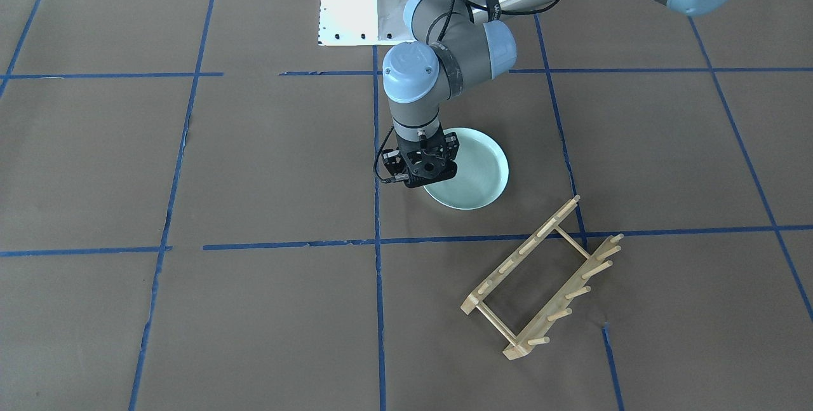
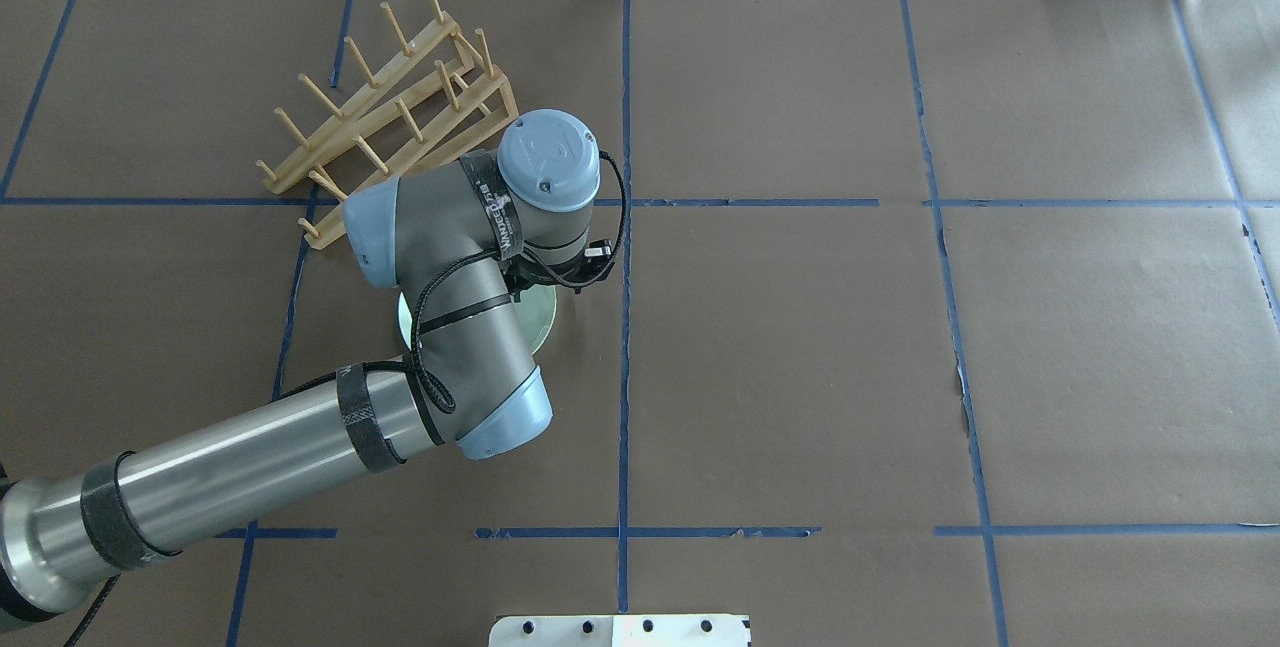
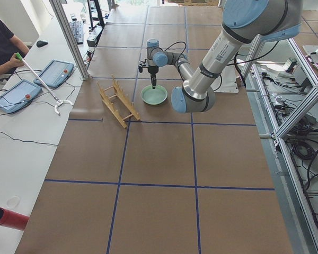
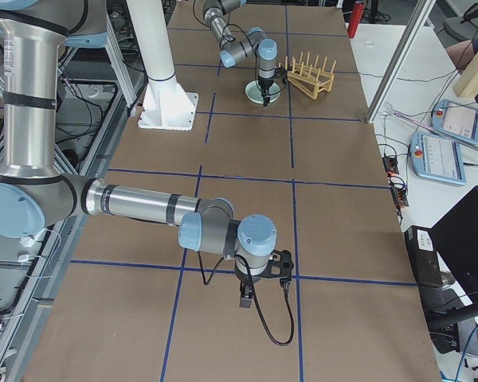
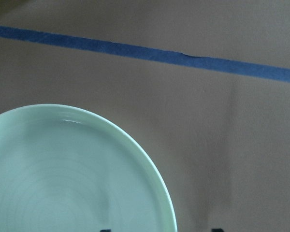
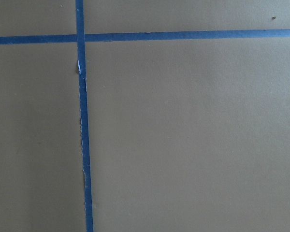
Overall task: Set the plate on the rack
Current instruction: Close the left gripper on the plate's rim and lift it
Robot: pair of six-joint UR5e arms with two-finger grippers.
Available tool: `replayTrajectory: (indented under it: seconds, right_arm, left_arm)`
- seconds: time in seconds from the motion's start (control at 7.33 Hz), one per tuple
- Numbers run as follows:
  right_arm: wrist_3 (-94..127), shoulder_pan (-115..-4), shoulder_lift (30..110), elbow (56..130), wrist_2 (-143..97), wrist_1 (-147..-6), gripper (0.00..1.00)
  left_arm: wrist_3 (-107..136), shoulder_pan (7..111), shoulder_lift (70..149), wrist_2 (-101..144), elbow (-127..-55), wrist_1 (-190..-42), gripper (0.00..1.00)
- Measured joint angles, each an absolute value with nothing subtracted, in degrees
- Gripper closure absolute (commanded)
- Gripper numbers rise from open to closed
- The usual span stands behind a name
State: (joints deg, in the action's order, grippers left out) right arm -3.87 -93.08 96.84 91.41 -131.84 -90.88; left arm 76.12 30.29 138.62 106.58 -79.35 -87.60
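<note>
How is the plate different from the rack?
The plate is round and pale green; the rack is long and light wood. The plate is solid; the rack is open bars with pegs sticking up. Both sit on the brown table, apart.

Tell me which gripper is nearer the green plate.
Left. The left gripper sits right at the rim of the round pale mint-green plate. The right gripper hangs far off, over brown paper.

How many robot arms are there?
2. The left gripper hovers over the plate's edge, near the rack; the right gripper hangs over the table, far from both.
</note>
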Motion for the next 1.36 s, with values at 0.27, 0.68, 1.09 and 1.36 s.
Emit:
replayTrajectory:
  seconds: [0.27,0.68,1.09,1.36]
  right_arm:
    - [-3.9,-93.1,96.8,91.4,-131.8,-90.9,0.00]
    - [-3.9,-93.1,96.9,91.4,-131.8,-90.9,0.00]
    - [-3.9,-93.1,96.9,91.4,-131.8,-90.9,0.00]
    - [-3.9,-93.1,96.9,91.4,-131.8,-90.9,0.00]
  left_arm:
    - [76.1,30.1,138.6,106.6,-79.3,-87.7,0.55]
    - [76.0,30.0,138.1,106.8,-79.6,-87.7,1.00]
    - [76.2,30.5,137.6,107.1,-81.0,-87.6,1.00]
    - [79.4,35.3,137.3,108.7,-88.9,-87.6,1.00]
